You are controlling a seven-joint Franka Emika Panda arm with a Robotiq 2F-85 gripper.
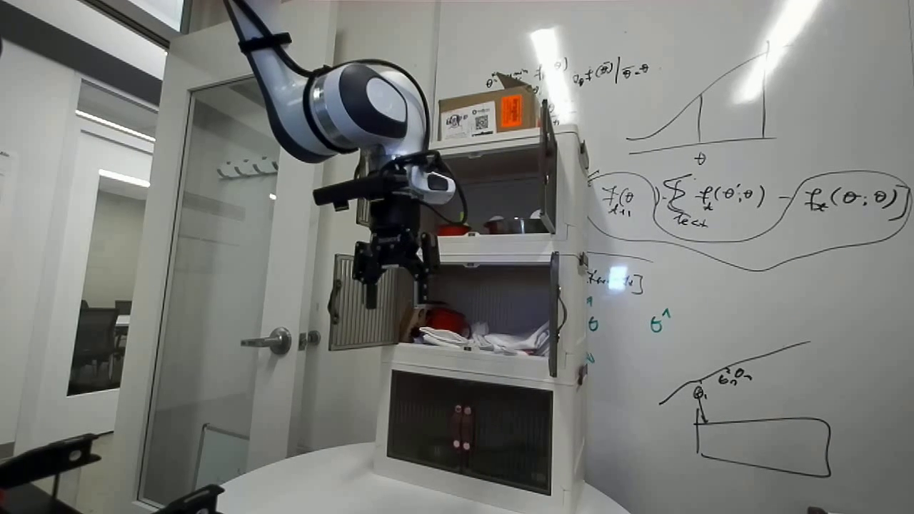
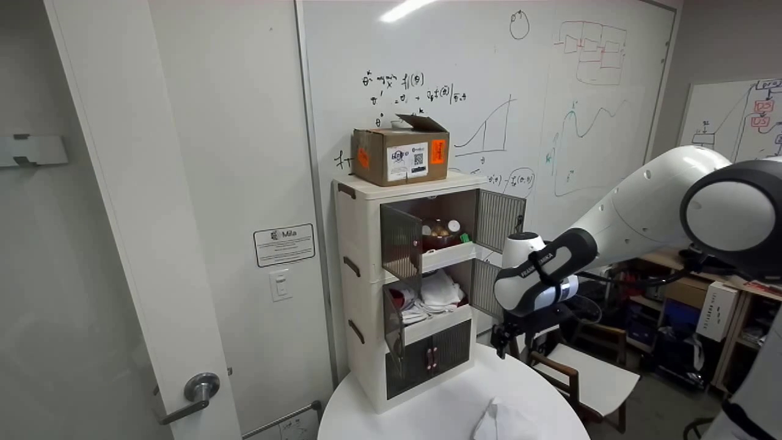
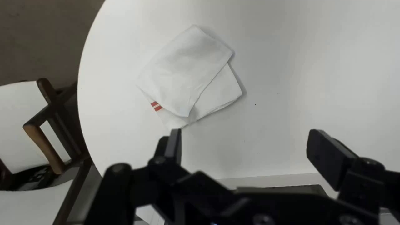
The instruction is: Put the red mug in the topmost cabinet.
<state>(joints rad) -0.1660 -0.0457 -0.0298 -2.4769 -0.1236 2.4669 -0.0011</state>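
Note:
A red mug (image 1: 446, 320) sits at the left of the middle compartment, beside white cloths. In an exterior view only a red part of it (image 2: 398, 298) shows, behind the open door and cloth. The topmost cabinet (image 1: 493, 171) stands open, with both doors swung out; its front lip (image 2: 449, 257) also shows. It holds a red item (image 1: 453, 230), a dark red bowl (image 2: 441, 237) and a small green object (image 2: 464, 238). My gripper (image 1: 396, 303) points down in front of the unit, apart from the mug. In the wrist view the gripper (image 3: 243, 140) is open with nothing between its fingers.
The middle compartment's doors (image 1: 365, 303) (image 2: 487, 287) stand open; the lowest doors (image 1: 468, 432) are shut. A cardboard box (image 2: 403, 153) sits on top. A folded white cloth (image 3: 187, 72) lies on the round white table (image 3: 281, 62). A chair (image 2: 586, 373) stands beside it.

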